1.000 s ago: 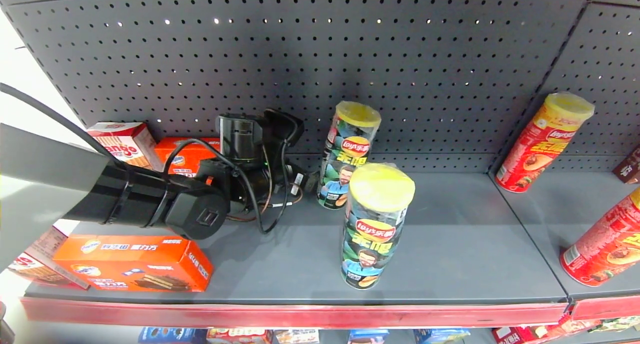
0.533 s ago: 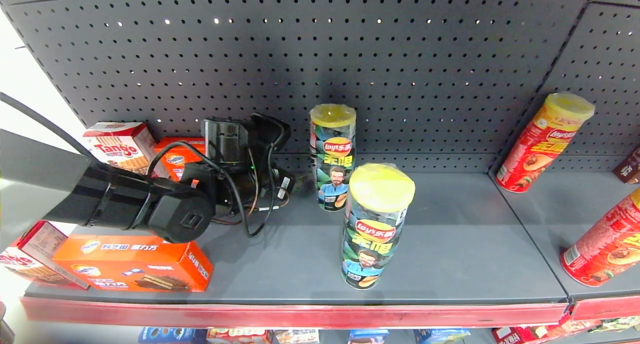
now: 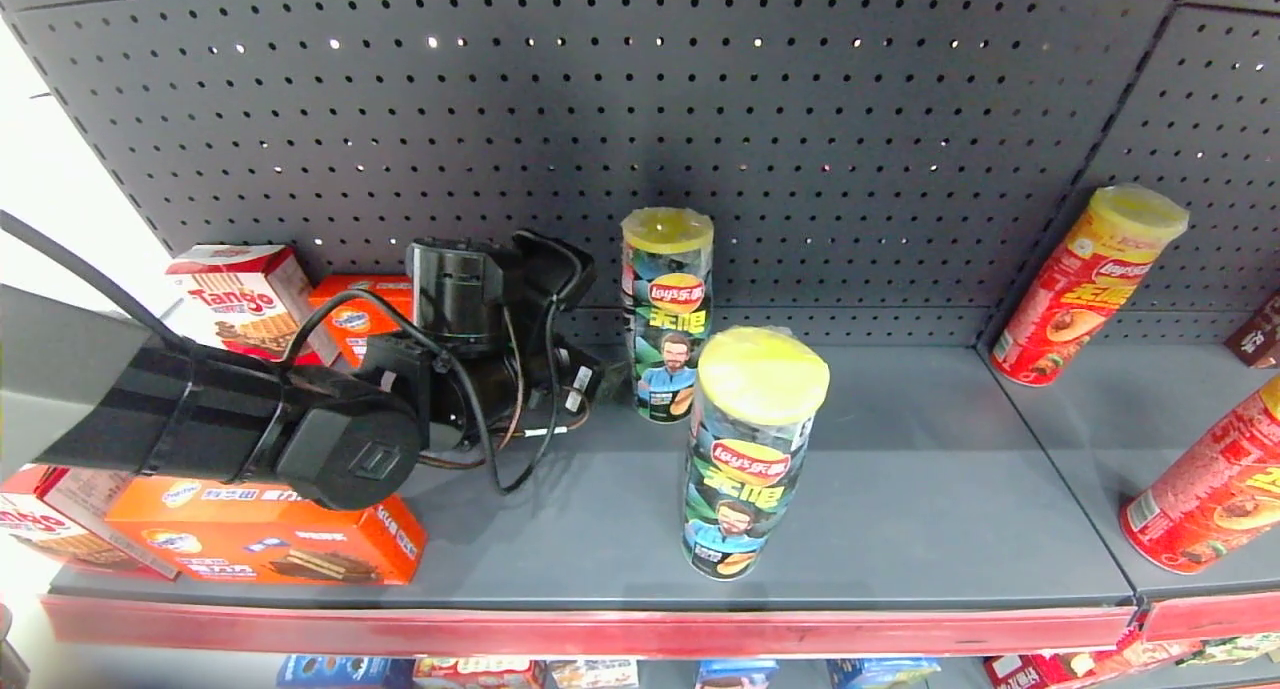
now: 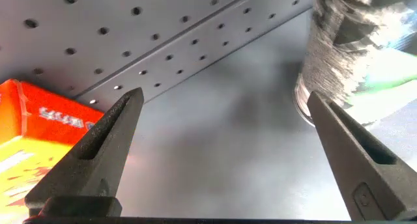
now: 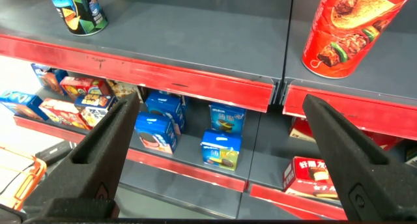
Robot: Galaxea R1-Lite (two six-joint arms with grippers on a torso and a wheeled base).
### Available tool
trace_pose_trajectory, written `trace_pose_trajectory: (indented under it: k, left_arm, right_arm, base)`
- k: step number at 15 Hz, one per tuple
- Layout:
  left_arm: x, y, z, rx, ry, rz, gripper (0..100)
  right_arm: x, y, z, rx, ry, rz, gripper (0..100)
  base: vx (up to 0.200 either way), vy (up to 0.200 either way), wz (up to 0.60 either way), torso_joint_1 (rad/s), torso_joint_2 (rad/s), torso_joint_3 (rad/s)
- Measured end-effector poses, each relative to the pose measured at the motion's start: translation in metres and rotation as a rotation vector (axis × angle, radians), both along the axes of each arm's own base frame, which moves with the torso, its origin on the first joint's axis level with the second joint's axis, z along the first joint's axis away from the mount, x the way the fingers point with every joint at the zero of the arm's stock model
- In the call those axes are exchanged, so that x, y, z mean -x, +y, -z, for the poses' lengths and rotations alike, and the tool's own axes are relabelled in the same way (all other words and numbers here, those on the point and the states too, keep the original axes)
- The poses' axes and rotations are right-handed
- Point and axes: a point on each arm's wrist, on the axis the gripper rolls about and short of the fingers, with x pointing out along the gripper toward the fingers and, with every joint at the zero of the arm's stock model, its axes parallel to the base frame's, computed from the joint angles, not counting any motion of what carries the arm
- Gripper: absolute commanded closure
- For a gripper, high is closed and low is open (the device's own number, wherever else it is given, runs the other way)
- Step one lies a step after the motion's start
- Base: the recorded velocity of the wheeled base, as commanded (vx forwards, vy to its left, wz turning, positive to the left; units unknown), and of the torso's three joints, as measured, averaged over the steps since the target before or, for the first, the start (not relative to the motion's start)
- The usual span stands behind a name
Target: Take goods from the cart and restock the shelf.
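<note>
Shelf (image 3: 900, 489) bearing two upright green chip cans, rear green can (image 3: 667, 314) and front green can (image 3: 755, 449), plus two red chip cans (image 3: 1090, 284) (image 3: 1210, 489). Left gripper (image 4: 223, 99), jaws spread, lies just beside the rear green can. Right gripper (image 5: 220, 101), jaws spread, holds nothing.

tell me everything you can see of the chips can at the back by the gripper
The rear chips can is a tall tube with a yellow lid and a dark printed wrap showing a cartoon bearded man. It stands upright on the grey shelf, close to the pegboard, behind the matching front can. The open left gripper sits just beside it, not around it.
</note>
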Motion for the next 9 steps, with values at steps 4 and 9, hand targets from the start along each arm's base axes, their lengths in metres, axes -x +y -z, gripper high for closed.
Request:
trace_pose_trajectory:
  k: [4, 9]
  left_arm:
    - [-0.002, -0.005, 0.002, 0.002, 0.000, 0.009, 0]
    - [-0.006, -0.013, 0.006, 0.005, 0.003, 0.020, 0]
  right_arm:
    - [0.000, 0.000, 0.000, 0.000, 0.000, 0.000, 0]
    - [0.000, 0.000, 0.000, 0.000, 0.000, 0.001, 0]
  base:
    - [0.000, 0.000, 0.00, 0.000, 0.00, 0.000]
    - [0.000, 0.000, 0.00, 0.000, 0.00, 0.000]
